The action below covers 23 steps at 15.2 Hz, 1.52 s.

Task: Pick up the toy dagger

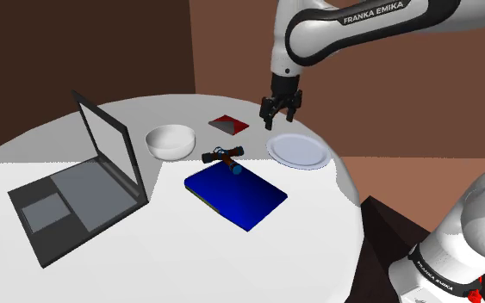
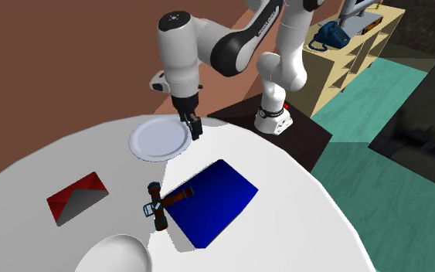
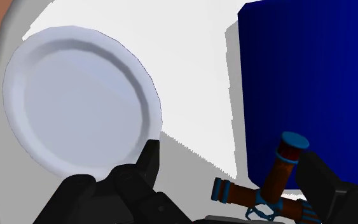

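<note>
Two black fingers [image 3: 144,167] of my gripper [image 1: 281,116] stand apart and hold nothing. It hangs above the table, near the white plate [image 1: 298,151]. The toy dagger [image 1: 223,156] lies at the corner of the blue book [image 1: 236,195], close to the white bowl [image 1: 170,141]. One end seems to rest on the book. I think it could rock or slip when I squeeze. My fingers might bump the book too.
</note>
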Tool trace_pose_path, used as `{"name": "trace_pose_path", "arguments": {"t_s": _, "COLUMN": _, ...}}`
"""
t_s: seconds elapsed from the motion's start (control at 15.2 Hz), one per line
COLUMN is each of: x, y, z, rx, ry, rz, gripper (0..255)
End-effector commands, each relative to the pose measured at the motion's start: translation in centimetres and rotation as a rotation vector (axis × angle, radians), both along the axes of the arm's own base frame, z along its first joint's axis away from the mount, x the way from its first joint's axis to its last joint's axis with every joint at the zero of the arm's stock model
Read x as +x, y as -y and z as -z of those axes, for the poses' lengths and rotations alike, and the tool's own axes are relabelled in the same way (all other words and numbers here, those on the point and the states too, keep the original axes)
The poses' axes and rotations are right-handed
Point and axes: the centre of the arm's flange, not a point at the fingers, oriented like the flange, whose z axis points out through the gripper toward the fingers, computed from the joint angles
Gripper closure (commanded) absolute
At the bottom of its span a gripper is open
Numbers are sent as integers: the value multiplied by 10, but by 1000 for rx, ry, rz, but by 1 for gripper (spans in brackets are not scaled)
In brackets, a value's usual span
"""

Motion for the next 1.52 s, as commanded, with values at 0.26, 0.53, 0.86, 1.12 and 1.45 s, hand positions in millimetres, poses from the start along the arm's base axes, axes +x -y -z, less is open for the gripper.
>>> {"name": "trace_pose_path", "arguments": {"t_s": 0.26, "x": 63, "y": -37, "z": 50, "rx": -17, "ry": -54, "rz": 27, "gripper": 0}}
{"name": "trace_pose_path", "arguments": {"t_s": 0.53, "x": 103, "y": -61, "z": 84, "rx": -29, "ry": -90, "rz": 45, "gripper": 0}}
{"name": "trace_pose_path", "arguments": {"t_s": 0.86, "x": 152, "y": -88, "z": 129, "rx": -44, "ry": -135, "rz": 67, "gripper": 0}}
{"name": "trace_pose_path", "arguments": {"t_s": 1.12, "x": 181, "y": -104, "z": 158, "rx": -53, "ry": -163, "rz": 81, "gripper": 0}}
{"name": "trace_pose_path", "arguments": {"t_s": 1.45, "x": 181, "y": -104, "z": 184, "rx": -53, "ry": -163, "rz": 81, "gripper": 0}}
